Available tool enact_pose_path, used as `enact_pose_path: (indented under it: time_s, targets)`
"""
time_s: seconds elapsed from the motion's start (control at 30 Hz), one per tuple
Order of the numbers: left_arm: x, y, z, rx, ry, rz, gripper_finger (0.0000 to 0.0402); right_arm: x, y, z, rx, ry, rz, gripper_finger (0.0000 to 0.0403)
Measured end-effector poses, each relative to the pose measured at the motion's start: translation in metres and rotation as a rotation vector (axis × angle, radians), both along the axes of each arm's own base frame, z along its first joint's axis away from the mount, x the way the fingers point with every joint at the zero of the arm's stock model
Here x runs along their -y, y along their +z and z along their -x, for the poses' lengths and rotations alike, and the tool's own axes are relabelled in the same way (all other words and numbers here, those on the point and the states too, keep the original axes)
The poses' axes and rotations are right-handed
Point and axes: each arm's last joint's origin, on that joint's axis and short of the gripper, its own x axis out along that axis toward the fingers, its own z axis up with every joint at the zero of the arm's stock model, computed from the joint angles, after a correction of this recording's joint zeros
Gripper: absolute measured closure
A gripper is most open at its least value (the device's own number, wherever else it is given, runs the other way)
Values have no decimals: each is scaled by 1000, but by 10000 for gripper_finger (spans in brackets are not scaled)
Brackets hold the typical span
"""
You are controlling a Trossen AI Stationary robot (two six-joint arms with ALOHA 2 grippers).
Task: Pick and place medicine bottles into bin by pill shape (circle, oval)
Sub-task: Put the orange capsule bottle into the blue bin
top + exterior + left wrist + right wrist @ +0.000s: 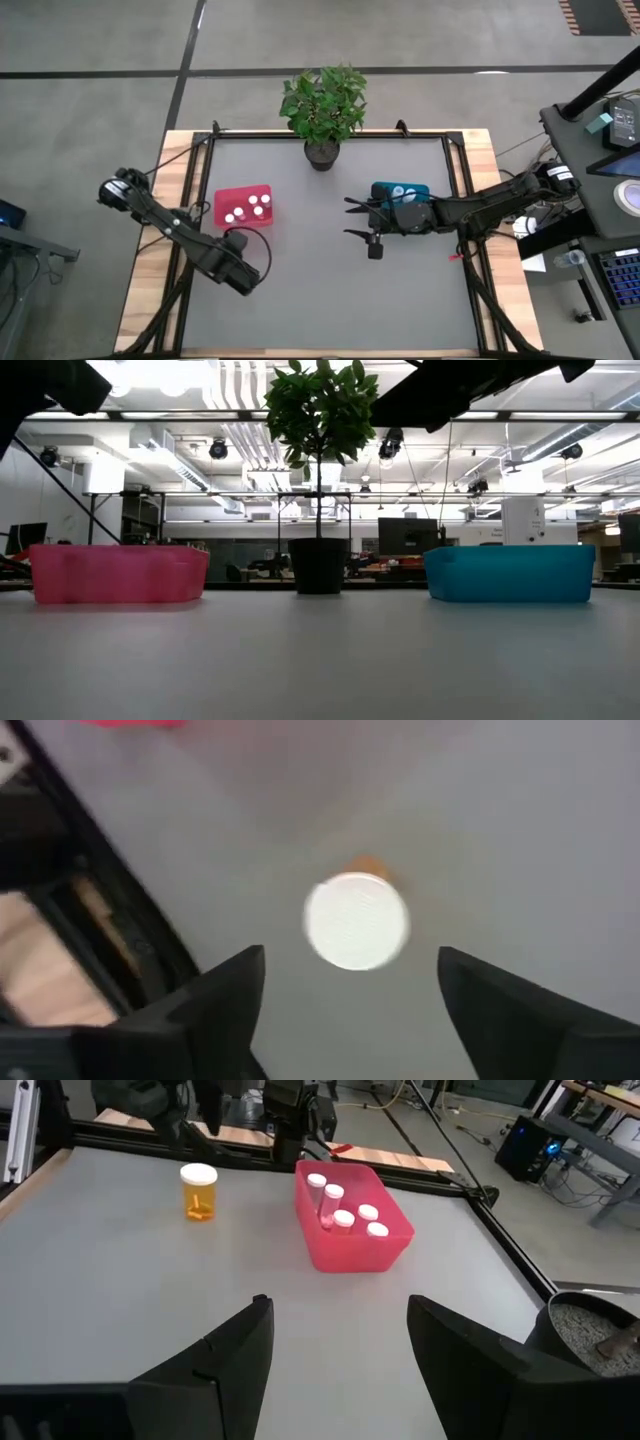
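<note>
An orange medicine bottle with a white cap [198, 1189] stands upright on its base on the grey table, on the near side of the red bin [352, 1230]. The left wrist view shows it from above [356, 919]. My left gripper [350, 975] is open above it, one finger on either side, touching nothing. In the high view my left gripper [238, 262] hides the bottle. The red bin [243, 205] holds several white-capped bottles. My right gripper [350, 218] is open and empty beside the teal bin [400, 190], pointing toward the table's left, and also shows in its own wrist view [338, 1308].
A black plant pot [321, 153] with a green plant stands at the middle of the far edge. In the low view the red bin [118, 573], the pot [318, 565] and the teal bin [510, 572] stand in a row. A raised dark frame runs along the table's edges [330, 137].
</note>
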Motion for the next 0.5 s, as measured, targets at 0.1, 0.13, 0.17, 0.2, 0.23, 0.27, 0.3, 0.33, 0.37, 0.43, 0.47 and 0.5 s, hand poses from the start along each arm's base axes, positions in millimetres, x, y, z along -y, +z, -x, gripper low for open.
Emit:
enact_pose_path:
  time_s: [0.1,0.13,0.17,0.2,0.23,0.27,0.3,0.33,0.37,0.43,0.47,0.5]
  targets:
    - [0,-4,-1,-34,-23,-21,107,0,0,0,0,0,0,183]
    - [0,-6,-1,-38,-25,-27,103,0,0,0,0,0,0,184]
    - [0,-7,-1,-41,-26,-30,100,0,0,0,0,0,0,183]
    - [0,-9,-1,-44,-26,-32,99,0,0,0,0,0,0,183]
    - [0,-11,-1,-51,-26,-37,98,0,0,0,0,0,0,183]
    - [0,-13,0,-57,-26,-41,98,0,0,0,0,0,0,184]
    - [-1,-17,0,-58,-25,-42,98,0,0,0,0,0,0,183]
    - [-1,-21,1,-51,-25,-37,98,0,0,0,0,0,0,183]
    - [-1,-25,1,-39,-25,-28,98,0,0,0,0,0,0,184]
    - [0,-32,0,-8,-25,-6,98,0,0,0,0,0,0,183]
    - [-1,-35,1,1,-23,3,98,0,0,0,0,0,0,183]
    - [-1,-37,1,2,-21,4,98,0,0,0,0,0,0,184]
